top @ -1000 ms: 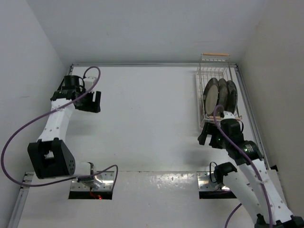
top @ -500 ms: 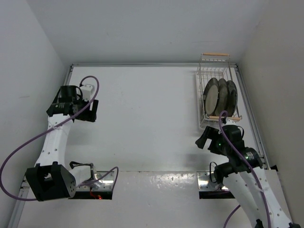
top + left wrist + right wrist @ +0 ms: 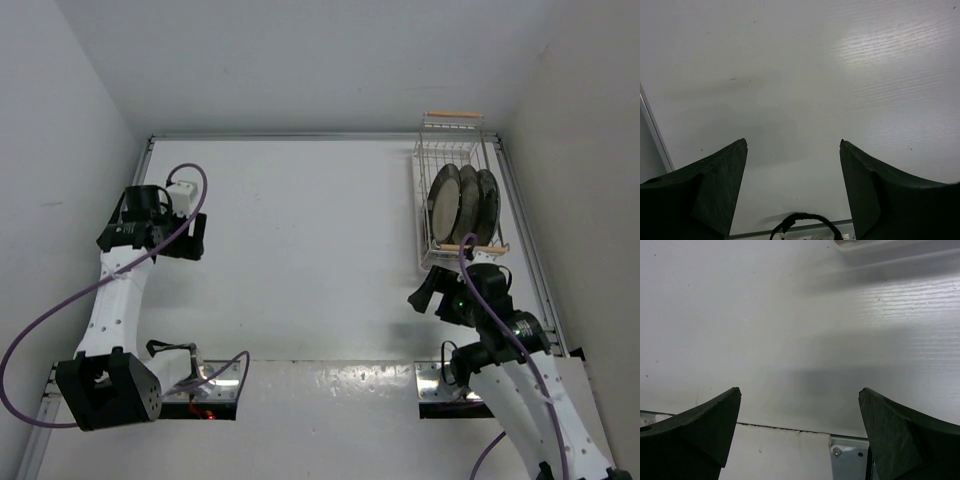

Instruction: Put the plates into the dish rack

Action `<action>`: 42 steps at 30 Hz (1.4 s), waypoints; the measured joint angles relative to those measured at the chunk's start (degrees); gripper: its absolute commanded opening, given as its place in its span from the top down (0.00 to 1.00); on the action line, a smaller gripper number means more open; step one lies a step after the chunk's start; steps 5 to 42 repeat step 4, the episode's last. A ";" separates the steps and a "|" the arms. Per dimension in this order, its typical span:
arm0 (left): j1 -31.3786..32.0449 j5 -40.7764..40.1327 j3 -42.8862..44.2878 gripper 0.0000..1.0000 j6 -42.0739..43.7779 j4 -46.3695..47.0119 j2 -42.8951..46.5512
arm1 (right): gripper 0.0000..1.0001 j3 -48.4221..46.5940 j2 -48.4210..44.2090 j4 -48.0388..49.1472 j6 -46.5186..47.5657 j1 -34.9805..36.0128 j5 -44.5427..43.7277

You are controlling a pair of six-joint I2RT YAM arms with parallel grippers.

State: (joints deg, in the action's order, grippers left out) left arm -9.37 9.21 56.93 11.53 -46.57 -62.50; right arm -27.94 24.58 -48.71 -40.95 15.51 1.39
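Dinner plates, three round ones, stand on edge side by side inside the white wire dish rack with wooden handles, far right corner of the table. Left gripper hangs wide open over the white tabletop, far left side. Right gripper gapes too, holding nothing, just short of the rack's near end.

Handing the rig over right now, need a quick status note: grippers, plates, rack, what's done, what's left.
Left gripper: open, empty, over the left side of the table.
Right gripper: open, empty, just short of the dish rack's near end.
Dish rack: far right corner of the table.
Plates: all three stand on edge in the rack, side by side.
Done: loading looks complete.
Left: nothing to load; probably just park both arms.
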 measured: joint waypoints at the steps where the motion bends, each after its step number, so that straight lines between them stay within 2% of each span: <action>1: -0.07 0.15 -0.04 0.21 0.00 0.13 0.00 | 0.00 0.00 0.13 0.07 -0.02 0.00 0.17; 42: -0.44 0.63 -0.55 0.21 0.00 1.18 0.07 | 0.00 0.00 0.24 0.17 -0.04 0.00 0.17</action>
